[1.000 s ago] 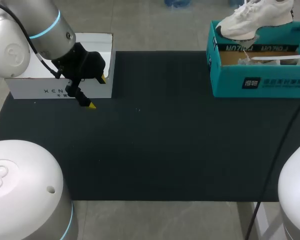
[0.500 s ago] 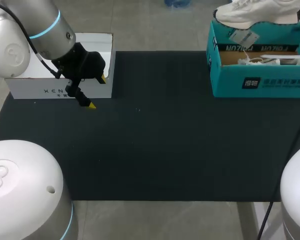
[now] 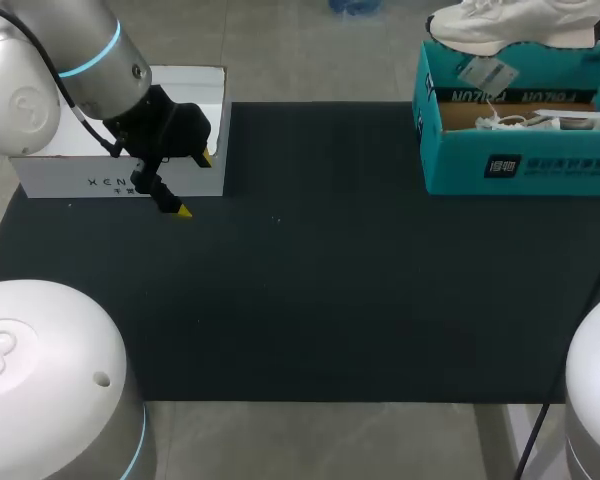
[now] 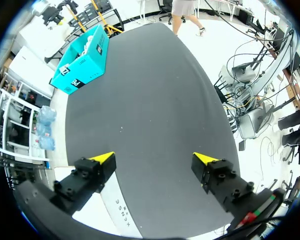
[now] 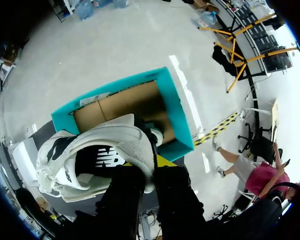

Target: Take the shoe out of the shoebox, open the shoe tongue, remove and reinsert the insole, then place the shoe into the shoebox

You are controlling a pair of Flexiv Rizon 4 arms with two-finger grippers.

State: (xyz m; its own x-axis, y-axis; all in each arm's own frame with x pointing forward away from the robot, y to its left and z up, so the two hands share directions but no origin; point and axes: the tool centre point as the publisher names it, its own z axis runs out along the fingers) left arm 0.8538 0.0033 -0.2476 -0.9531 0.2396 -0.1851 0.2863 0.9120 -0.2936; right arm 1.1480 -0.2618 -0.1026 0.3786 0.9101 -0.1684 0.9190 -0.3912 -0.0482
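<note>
While I'm watching this remotely, my left jaws are hanging wide open with nothing in them over the dark worktop [image 3: 330, 300], just beside the white box [image 3: 80, 178]. Farther back, my right jaws are clamping the white shoe [image 3: 510, 22] by its collar, holding it above the open teal shoebox [image 3: 520, 165].

Bright, even light washes the white shoe [image 3: 510, 25] pale and leaves the black table [image 3: 330, 300] flat and matte.
</note>
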